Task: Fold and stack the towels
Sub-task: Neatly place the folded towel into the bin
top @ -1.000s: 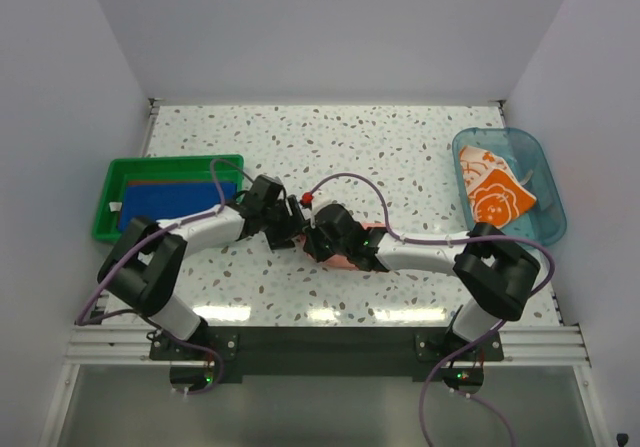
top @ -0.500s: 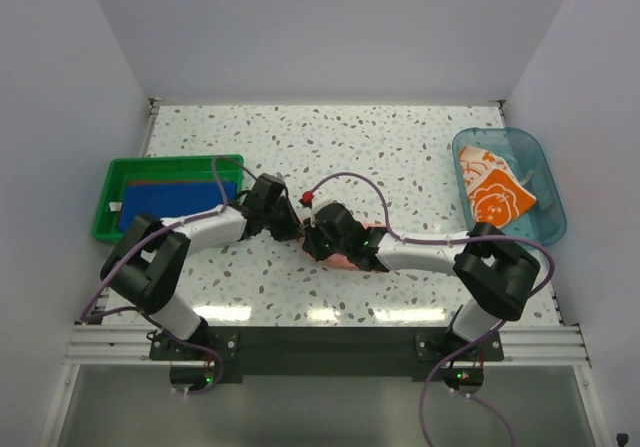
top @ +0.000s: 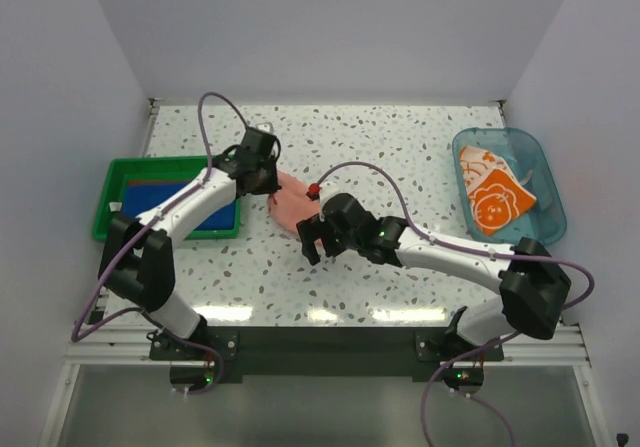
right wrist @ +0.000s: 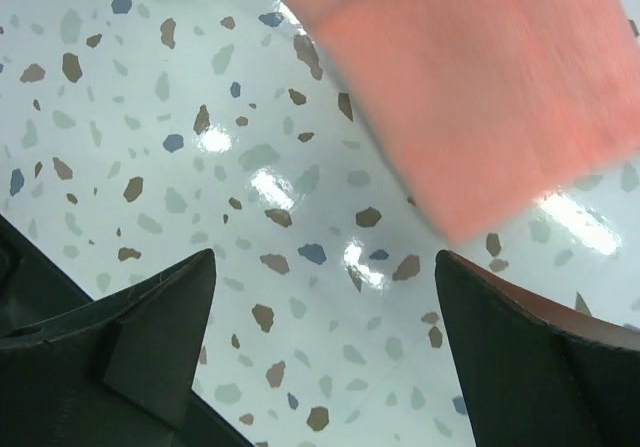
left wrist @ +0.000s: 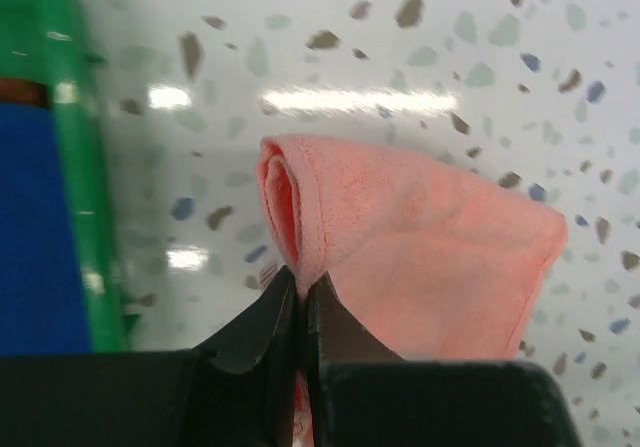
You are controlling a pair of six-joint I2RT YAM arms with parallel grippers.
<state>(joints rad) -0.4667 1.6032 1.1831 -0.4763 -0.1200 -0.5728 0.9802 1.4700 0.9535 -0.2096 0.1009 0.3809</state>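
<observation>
A folded pink towel [top: 291,203] [left wrist: 430,257] [right wrist: 480,77] lies in the table's middle, its left end pinched in my left gripper [top: 268,185] [left wrist: 300,289], which is shut on its rolled edge. Just near and right of the towel, my right gripper [top: 310,233] [right wrist: 325,262] stands open over bare table with nothing between its fingers. A royal blue towel [top: 175,205] [left wrist: 35,227] lies in the green tray [top: 104,210] [left wrist: 80,167], with a rust-brown towel [top: 165,180] edging out beneath it. An orange flowered towel [top: 497,197] sits in the clear blue tub [top: 545,182].
The green tray stands at the left edge of the speckled table, close to my left gripper. The blue tub is at the far right. Purple cables arch over both arms. White walls close in three sides.
My right gripper has opened and let go of the pink towel. My left gripper has shut on it and drawn it toward the far left, nearer the green tray.
</observation>
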